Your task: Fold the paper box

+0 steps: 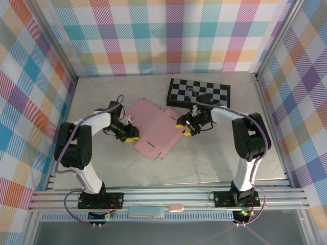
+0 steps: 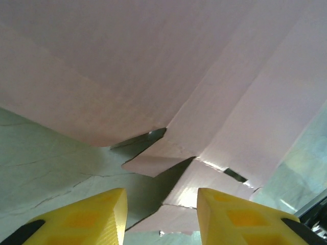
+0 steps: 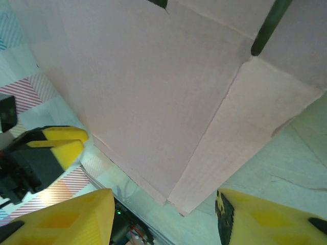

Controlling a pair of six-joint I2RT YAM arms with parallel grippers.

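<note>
You have the paper box [image 1: 153,127] lying on the table [image 1: 214,158] | left gripper [image 1: 132,136] at its left edge | right gripper [image 1: 185,127] at its right edge | checkerboard [image 1: 199,92] just behind, right of centre

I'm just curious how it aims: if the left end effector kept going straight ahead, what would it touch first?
Probably the box, whose pink flaps lie just ahead of the left end effector; depth is hard to judge.

Chequered board [image 1: 199,92] (far side) on table [image 1: 204,163]
</note>
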